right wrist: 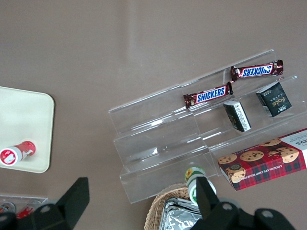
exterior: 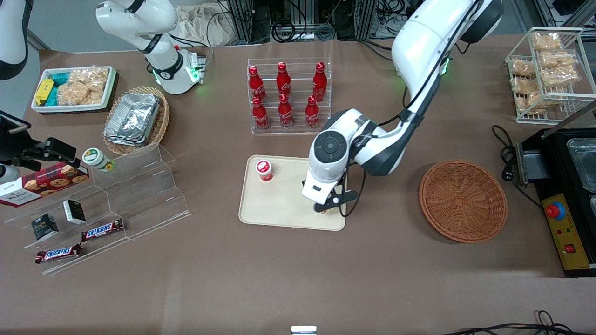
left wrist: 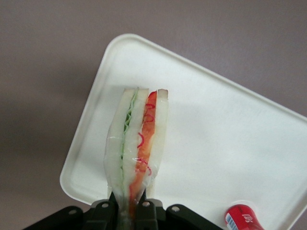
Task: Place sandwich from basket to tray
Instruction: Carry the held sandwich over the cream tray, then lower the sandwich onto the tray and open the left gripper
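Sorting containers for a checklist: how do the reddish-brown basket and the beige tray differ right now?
The basket is round, woven and holds nothing; the tray is a smooth rectangle carrying a red-capped cup. The hand hangs above the tray, shut on the sandwich; nothing is above the basket. Both are shallow and sit on the table.

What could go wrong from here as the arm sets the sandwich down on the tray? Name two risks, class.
1. The gripper holds the sandwich on its thin edge above the tray, near the tray's rim; released there, it may tip over or land partly off.
2. A red-capped cup already stands on the tray; a sideways swing could knock it.
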Controlling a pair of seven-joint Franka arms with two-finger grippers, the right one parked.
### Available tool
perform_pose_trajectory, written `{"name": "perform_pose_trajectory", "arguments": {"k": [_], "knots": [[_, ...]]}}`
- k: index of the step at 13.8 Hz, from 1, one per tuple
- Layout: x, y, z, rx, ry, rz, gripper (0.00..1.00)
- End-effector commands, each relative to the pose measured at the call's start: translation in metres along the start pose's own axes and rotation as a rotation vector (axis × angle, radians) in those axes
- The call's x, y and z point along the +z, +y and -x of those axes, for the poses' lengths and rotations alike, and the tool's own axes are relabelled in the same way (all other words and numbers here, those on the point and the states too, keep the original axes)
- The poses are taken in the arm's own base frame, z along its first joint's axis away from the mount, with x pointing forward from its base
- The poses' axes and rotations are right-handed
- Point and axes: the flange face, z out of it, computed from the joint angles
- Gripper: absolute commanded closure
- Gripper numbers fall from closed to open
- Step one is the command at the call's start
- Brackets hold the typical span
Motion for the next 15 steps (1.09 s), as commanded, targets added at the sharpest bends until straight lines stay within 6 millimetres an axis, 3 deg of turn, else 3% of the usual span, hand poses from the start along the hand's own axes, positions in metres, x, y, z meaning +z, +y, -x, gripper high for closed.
{"name": "perform_pose_trajectory", "arguments": {"k": [1,4,6,7,9,12,15], "knots": [[0.014,0.006,-0.002,-0.012,0.014,-0.011,0.98],[0.030,0.009,-0.004,-0.012,0.013,0.000,0.91],[0.030,0.006,-0.009,-0.021,0.012,0.003,0.71],[0.029,0.005,-0.010,-0.023,0.013,0.004,0.52],[0.024,0.005,-0.011,-0.024,0.018,0.010,0.04],[-0.010,0.007,-0.012,-0.085,0.050,0.048,0.00],[-0.083,-0.007,-0.019,-0.135,0.123,0.101,0.00]]}}
